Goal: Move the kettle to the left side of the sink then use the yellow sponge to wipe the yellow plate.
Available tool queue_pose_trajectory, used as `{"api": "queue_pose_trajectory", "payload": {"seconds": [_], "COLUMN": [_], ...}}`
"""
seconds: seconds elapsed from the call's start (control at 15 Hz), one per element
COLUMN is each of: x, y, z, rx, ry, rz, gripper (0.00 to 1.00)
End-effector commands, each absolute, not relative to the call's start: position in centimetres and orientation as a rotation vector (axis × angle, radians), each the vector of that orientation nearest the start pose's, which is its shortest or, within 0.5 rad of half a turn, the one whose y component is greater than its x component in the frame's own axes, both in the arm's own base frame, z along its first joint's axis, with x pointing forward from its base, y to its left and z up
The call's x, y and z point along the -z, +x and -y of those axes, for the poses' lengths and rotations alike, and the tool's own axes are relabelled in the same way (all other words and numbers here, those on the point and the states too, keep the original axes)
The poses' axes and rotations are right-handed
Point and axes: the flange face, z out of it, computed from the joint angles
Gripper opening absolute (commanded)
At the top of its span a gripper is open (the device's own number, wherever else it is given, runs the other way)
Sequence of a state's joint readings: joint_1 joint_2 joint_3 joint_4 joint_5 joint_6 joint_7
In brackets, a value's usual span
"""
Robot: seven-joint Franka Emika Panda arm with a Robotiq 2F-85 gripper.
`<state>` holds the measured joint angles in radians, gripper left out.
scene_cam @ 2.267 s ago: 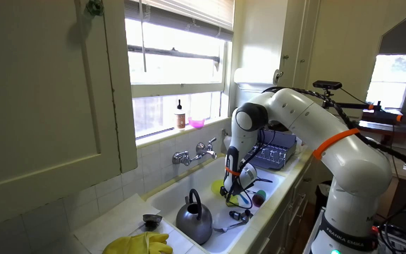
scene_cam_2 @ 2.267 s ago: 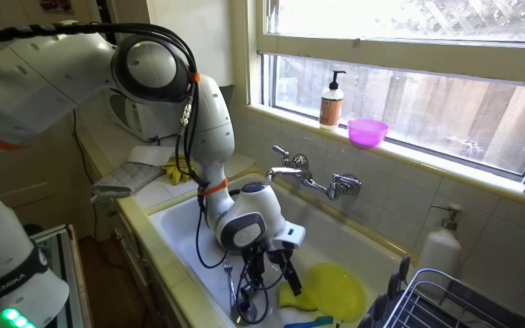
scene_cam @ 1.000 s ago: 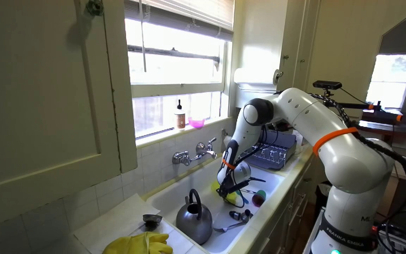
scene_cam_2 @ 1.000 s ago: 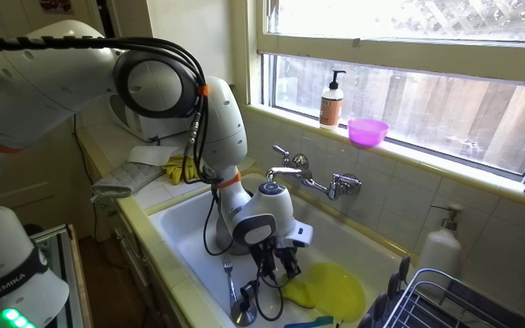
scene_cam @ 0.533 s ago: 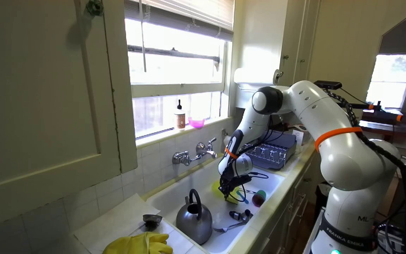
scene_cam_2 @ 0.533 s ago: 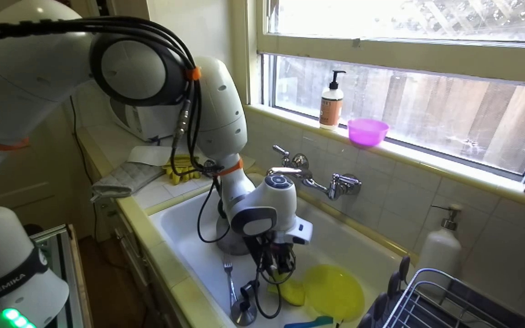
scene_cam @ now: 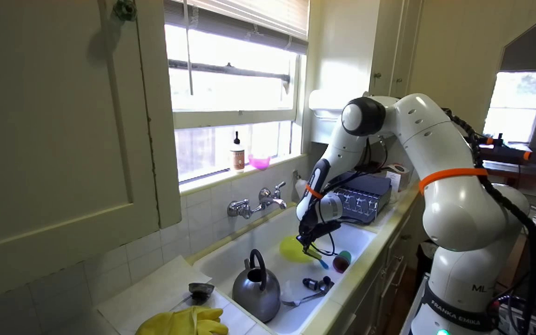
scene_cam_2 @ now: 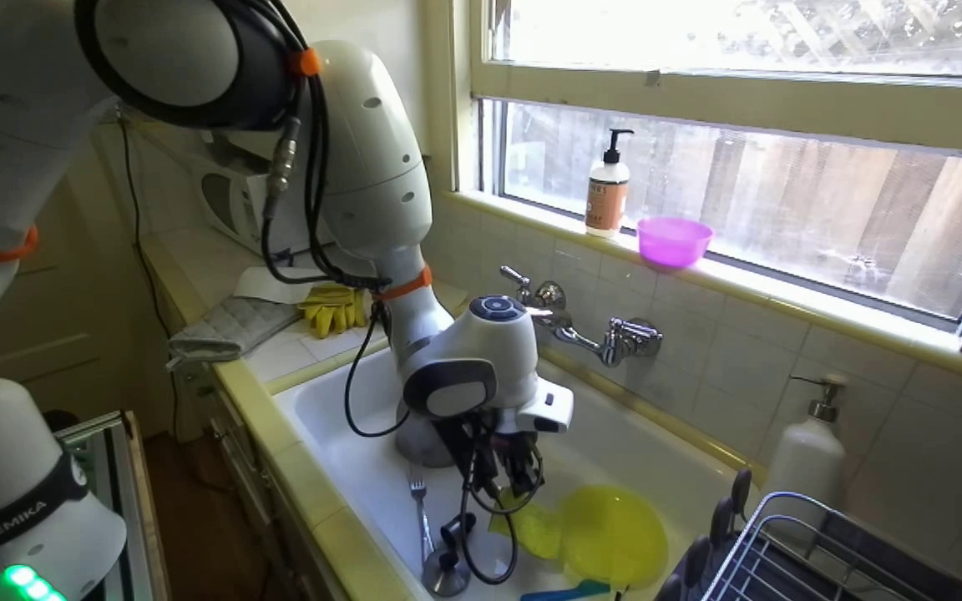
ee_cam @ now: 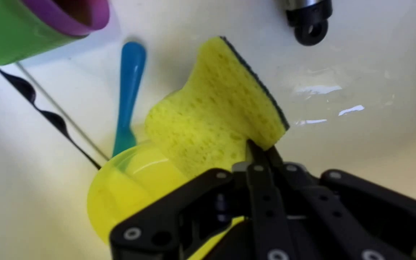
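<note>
Bright daylight through sash window, grey-and-white blind across its top. Wooden fence outside. Pale tiled wall below sill. Large cream cabinet beside window. Brown floor in shadow, beside drawers.

yellow sponge, yellow plate, grey kettle

Rough, porous sponge, smooth plastic-looking plate, smooth metal kettle, shiny metal faucet, glossy sink
</note>
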<state>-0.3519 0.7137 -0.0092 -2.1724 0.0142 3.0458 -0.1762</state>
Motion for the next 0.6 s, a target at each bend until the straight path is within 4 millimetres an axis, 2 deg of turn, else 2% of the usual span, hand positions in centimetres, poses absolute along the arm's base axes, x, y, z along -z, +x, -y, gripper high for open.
{"api": "queue_pose_trajectory", "payload": {"seconds": [0.0,0.13,0.53], "x": [-10.1,-10.4,-8.4], "y": [50.7,51.3,53.3], "z": [20.1,20.8,22.4], "rx": [0.401,0.518,0.676], "ry": [-3.218,-3.236,-3.230], "rz": [-0.313,-0.312,-0.332], "gripper": [0.01,0.01,0.01]}}
